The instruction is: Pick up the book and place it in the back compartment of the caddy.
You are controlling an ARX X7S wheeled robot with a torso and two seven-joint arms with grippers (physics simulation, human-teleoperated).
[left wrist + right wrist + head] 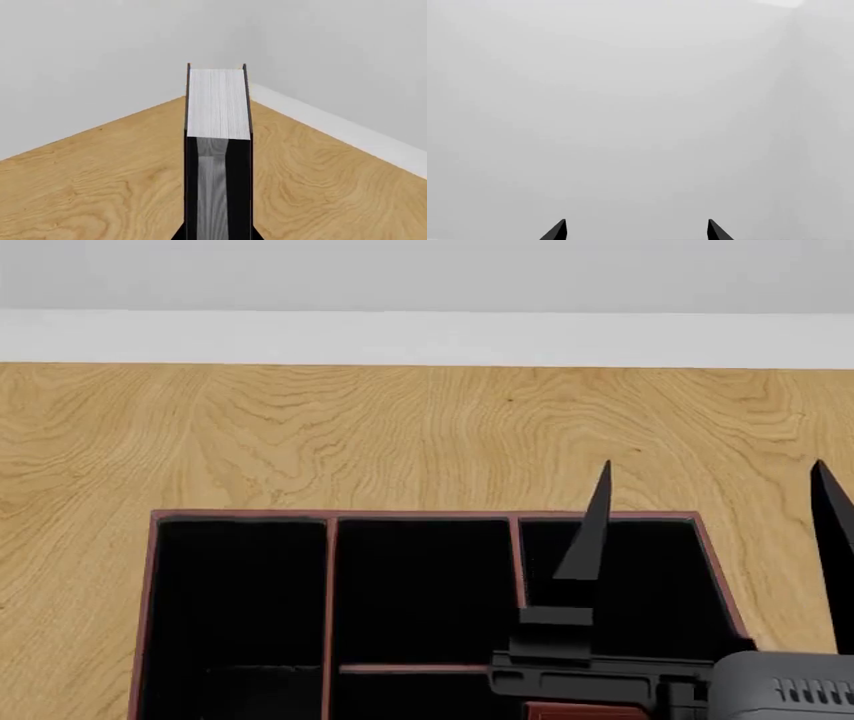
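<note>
In the left wrist view the black book (218, 105) fills the centre, its white page edges facing the camera and its black covers on either side. My left gripper (218, 236) is shut on it, with a dark finger pressed against each cover. Neither the book nor the left gripper shows in the head view. The red-brown caddy (427, 513) lies low in the head view, and the back compartment (420, 590) is the black middle section above a thin cross divider. My right gripper (711, 480) is open over the caddy's right side, fingers pointing up and holding nothing.
The caddy rests on a light wooden surface (400, 420) that runs back to a white baseboard (427, 337) and grey wall. Side sections flank the caddy's middle column. The right wrist view shows only blank grey wall beyond the right gripper (636, 222).
</note>
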